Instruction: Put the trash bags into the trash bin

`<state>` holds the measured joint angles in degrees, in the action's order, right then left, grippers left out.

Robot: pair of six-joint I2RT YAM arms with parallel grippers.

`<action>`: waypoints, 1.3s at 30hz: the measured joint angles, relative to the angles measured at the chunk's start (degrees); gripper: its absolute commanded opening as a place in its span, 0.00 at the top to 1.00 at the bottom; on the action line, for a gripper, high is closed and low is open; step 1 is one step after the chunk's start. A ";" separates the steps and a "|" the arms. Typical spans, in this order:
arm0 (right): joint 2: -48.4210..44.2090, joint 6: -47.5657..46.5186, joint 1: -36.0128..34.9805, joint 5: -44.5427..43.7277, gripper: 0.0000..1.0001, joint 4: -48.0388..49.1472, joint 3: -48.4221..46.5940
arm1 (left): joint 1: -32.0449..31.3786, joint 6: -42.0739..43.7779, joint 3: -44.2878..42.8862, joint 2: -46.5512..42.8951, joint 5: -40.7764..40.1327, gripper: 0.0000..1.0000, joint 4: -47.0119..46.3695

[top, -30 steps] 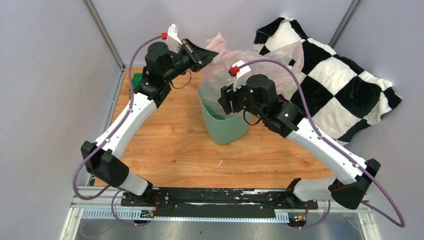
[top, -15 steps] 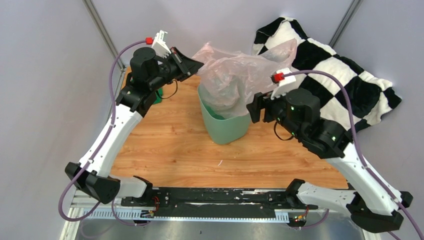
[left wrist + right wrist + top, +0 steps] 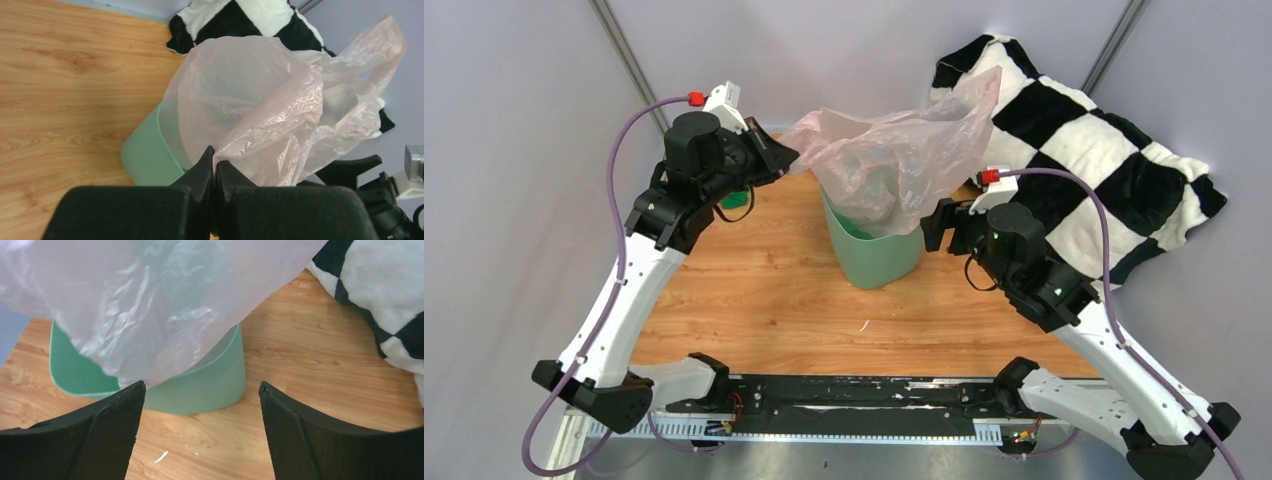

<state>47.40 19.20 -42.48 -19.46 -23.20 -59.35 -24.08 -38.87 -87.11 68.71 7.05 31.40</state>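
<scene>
- The left pincer (image 3: 214,162) is clamped on the edge of the pink bag (image 3: 894,165); the bag's bottom sits in the green bin (image 3: 876,258).
- The right pincer (image 3: 201,400) is apart and empty.
- Risk: a sideways pull could lift the bag out.

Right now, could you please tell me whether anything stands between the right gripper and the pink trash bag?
Nothing visible does: the open right gripper faces the pink trash bag rising from the mint-green bin, with only air between them.
</scene>
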 measured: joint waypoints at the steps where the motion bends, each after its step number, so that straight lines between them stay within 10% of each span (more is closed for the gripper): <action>1: 0.28 0.63 1.44 1.42 0.15 1.86 1.16 | 0.00 0.59 0.00 -0.42 -0.70 1.00 0.68; 20: -2.23 6.75 13.14 20.76 0.18 22.51 7.82 | 0.00 5.49 0.02 -3.37 -6.25 1.00 5.64; 31: 9.20 8.15 14.10 28.70 0.94 23.91 1.99 | 0.00 6.36 0.02 -4.37 -6.32 1.00 6.29; 39: 14.03 0.35 6.88 26.93 1.00 20.48 -1.81 | 0.00 6.36 0.02 -4.37 -6.34 1.00 6.49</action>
<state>61.43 19.55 -35.59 7.46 -2.72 -61.17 -24.08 -32.51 -87.09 64.34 0.71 37.89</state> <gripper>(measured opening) 0.002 0.001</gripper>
